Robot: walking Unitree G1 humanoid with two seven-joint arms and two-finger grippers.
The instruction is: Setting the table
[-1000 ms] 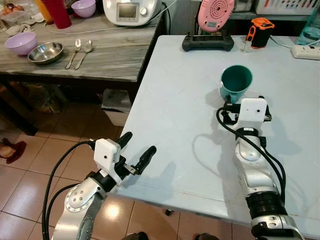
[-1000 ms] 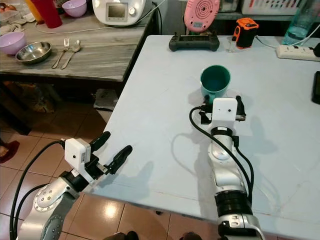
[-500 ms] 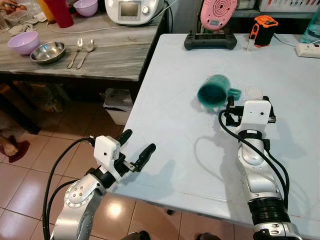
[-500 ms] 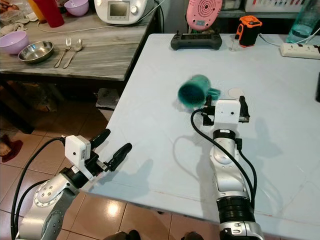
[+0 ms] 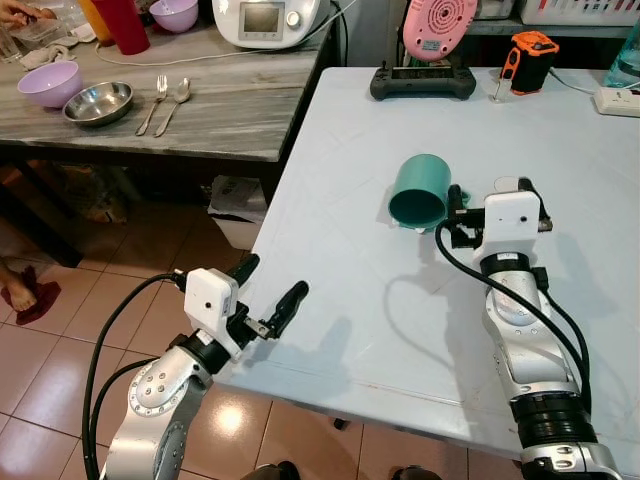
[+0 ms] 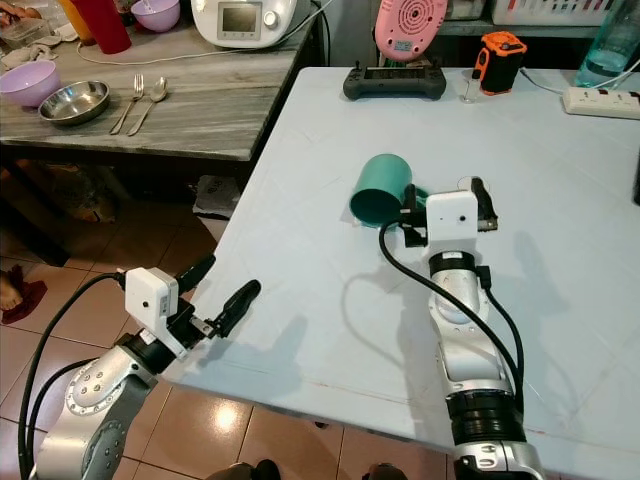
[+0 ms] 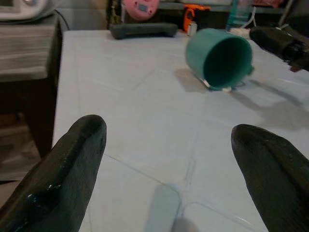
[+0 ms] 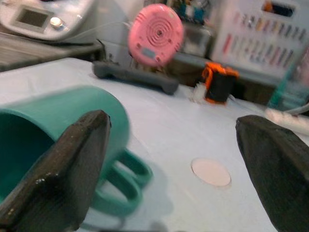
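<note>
A teal mug (image 5: 420, 188) lies on its side on the white table (image 5: 350, 250), its mouth turned toward the near left. Its handle (image 8: 126, 181) points toward my right gripper (image 5: 490, 192), which stands open right beside it. In the right wrist view the mug body (image 8: 58, 121) sits against one finger (image 8: 63, 164), with the handle in the gap between the two. A small round white disc (image 8: 211, 172) lies on the table just beyond. My left gripper (image 5: 271, 279) hangs open at the table's near left edge, holding nothing.
A wooden side table (image 5: 230, 110) at the left carries a purple bowl (image 5: 48, 83), a steel bowl (image 5: 97, 101), a fork and spoon (image 5: 165, 95) and a white appliance (image 5: 262, 20). At the white table's far edge are a black controller (image 5: 423, 82), a pink device (image 5: 439, 25) and a power strip (image 5: 618, 100).
The mug stood upright in front of my right gripper a second ago. It has tipped over to the left and now lies on its side. The left gripper has barely moved.
</note>
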